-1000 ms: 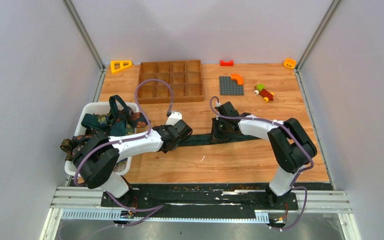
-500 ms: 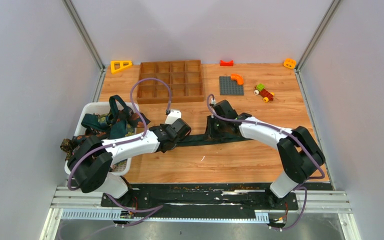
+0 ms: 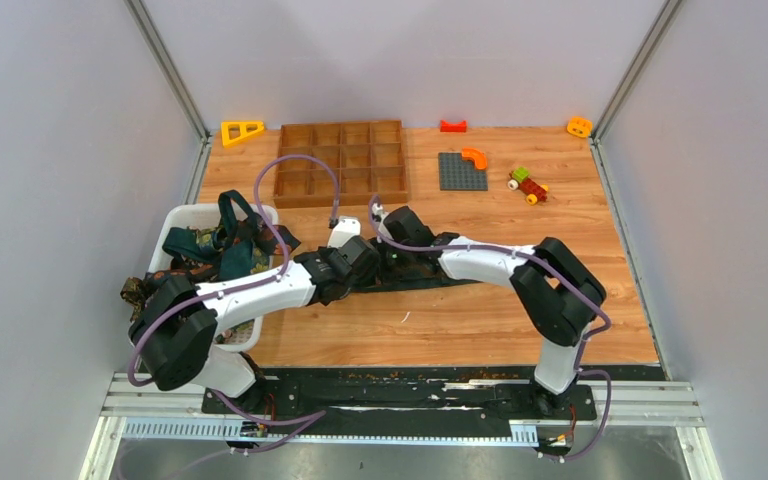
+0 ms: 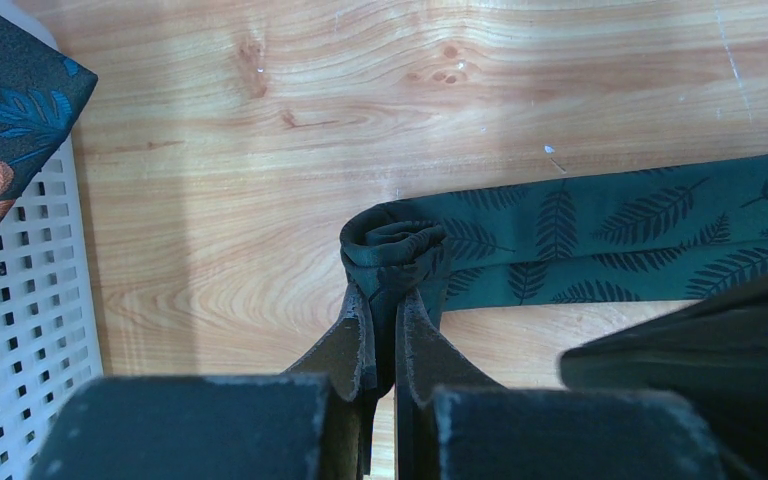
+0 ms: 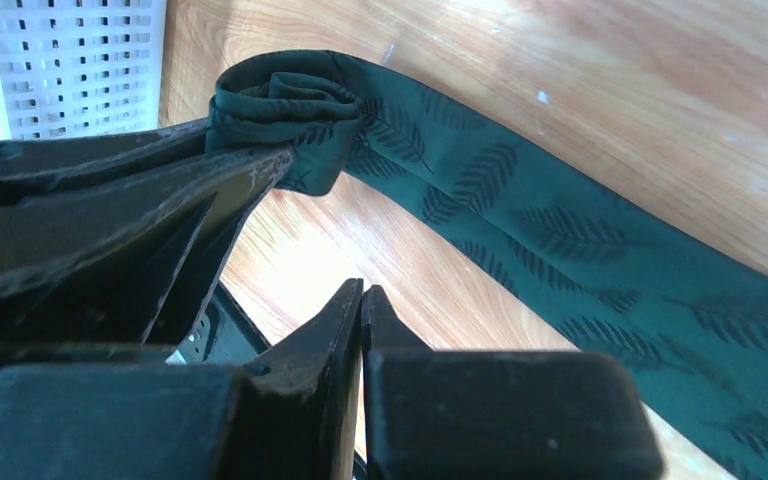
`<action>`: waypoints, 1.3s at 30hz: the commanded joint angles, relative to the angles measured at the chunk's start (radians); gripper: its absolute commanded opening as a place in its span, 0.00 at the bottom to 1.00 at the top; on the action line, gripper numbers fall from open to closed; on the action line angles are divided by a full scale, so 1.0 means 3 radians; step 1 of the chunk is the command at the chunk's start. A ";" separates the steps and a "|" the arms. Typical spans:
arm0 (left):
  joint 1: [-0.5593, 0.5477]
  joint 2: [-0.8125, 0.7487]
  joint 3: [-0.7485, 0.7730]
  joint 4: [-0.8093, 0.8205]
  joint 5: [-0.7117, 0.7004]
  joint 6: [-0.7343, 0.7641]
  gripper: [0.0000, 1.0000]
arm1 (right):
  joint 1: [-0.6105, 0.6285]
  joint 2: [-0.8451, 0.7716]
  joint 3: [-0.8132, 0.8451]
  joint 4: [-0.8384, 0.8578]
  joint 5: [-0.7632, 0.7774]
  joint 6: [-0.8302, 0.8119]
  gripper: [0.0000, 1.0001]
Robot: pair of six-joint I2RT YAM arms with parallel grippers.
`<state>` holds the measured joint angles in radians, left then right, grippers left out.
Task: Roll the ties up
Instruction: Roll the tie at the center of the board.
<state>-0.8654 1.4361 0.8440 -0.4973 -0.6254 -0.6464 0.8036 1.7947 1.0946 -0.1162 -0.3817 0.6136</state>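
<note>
A dark teal tie with a leaf pattern (image 4: 600,235) lies flat on the wooden table (image 3: 460,320). Its left end is wound into a small roll (image 4: 392,243). My left gripper (image 4: 388,300) is shut on this roll, pinching fabric between its fingers. In the right wrist view the roll (image 5: 282,103) sits at the tips of the left gripper, and the tie's strip (image 5: 580,240) runs off to the lower right. My right gripper (image 5: 362,292) is shut and empty, just above the table beside the strip. In the top view the left gripper (image 3: 358,263) and the right gripper (image 3: 398,260) are close together over the tie (image 3: 472,279).
A white perforated basket (image 3: 182,214) at the left holds several other ties (image 3: 228,240), one floral (image 4: 5,110). At the back are a wooden compartment tray (image 3: 341,160), a grey baseplate (image 3: 461,171), a toy car (image 3: 528,185) and small orange and yellow pieces.
My right gripper has moved left along the tie, close up to the left gripper and the roll. The left gripper has stayed nearly in place, still holding the rolled end.
</note>
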 commanded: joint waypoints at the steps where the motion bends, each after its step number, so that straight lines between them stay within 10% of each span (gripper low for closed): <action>1: -0.0025 -0.0133 -0.0044 0.0050 -0.0032 -0.0074 0.00 | 0.0063 0.0216 0.0205 0.0357 -0.0239 0.0145 0.04; 39: -0.0025 0.0009 -0.0118 0.0263 0.0094 0.0002 0.00 | 0.0030 0.0986 0.0678 0.0792 -0.0617 0.0269 0.03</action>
<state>-0.8654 1.4017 0.7990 -0.4721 -0.6041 -0.6460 0.8211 2.1098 1.3010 0.0509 -0.5404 0.7036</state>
